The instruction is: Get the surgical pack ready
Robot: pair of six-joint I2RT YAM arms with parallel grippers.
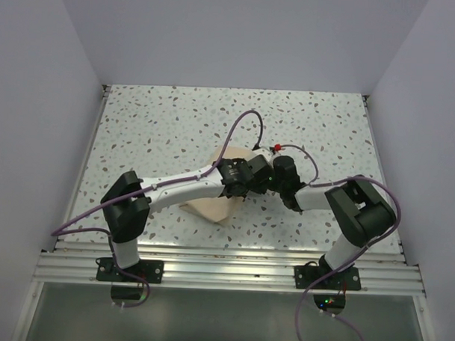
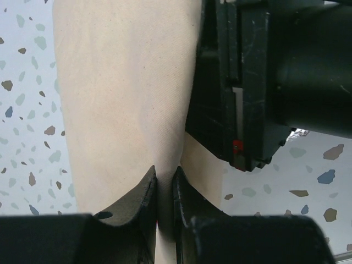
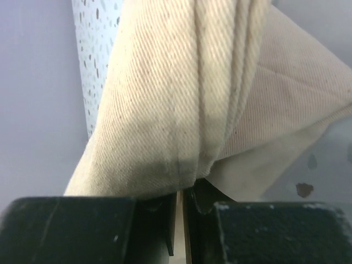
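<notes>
Table (image 1: 154, 123): white top, grey and brown speckles
Walls (image 1: 240, 36): plain pale, at 9, 12 and 3 o'clock
Rail (image 1: 231, 269): ribbed metal, 6 o'clock edge

light: bright, diffuse | shadows: soft | focus: surgical pack (image 3: 165, 99) weave sharp, foreground soft

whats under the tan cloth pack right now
Only speckled table shows around the surgical pack. The left hand and right hand each pinch its cloth; anything beneath or inside is covered.
</notes>
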